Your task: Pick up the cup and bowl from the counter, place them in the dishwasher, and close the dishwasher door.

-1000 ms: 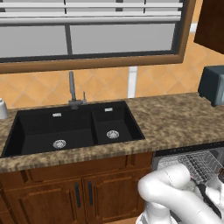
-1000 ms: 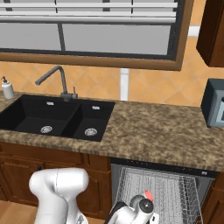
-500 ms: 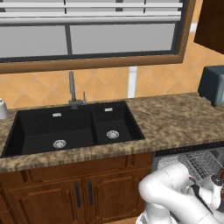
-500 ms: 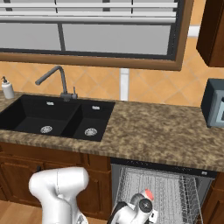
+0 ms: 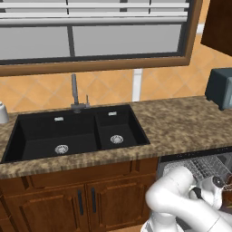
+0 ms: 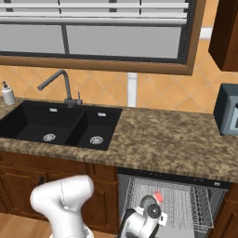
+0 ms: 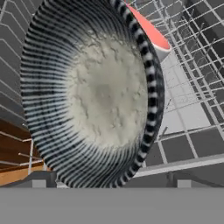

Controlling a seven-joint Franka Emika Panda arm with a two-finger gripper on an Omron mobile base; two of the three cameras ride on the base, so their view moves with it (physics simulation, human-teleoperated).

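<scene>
In the left base view, a soap bottle (image 5: 2, 112) stands at the 9 o'clock edge of the counter (image 5: 181, 124). The faucet (image 5: 75, 94) rises behind the black double sink (image 5: 74, 133), which occupies the left half of the slab. A toaster (image 5: 220, 88) sits at 3 o'clock against the wall. Below the counter at 4 o'clock, the dishwasher (image 5: 199, 165) is open with its wire rack (image 5: 206, 166) drawn out, and the arm (image 5: 181, 204) reaches down in front of it. In the right base view, the same rack (image 6: 174, 202) lies at 5 o'clock under the counter edge, and a red-rimmed cup (image 6: 158, 198) shows just above the arm's wrist, over the rack. In the hand view, a bowl (image 7: 94, 94) with black-and-white stripes and a pale speckled centre lies directly below the camera, tilted on the rack wires. The red rim of the cup (image 7: 148, 28) shows at 1 o'clock, just beside the bowl's edge. The gripper fingers are not distinguishable; the jaws stand fully apart and hold nothing. The dishwasher door is not identifiable in these views.
</scene>
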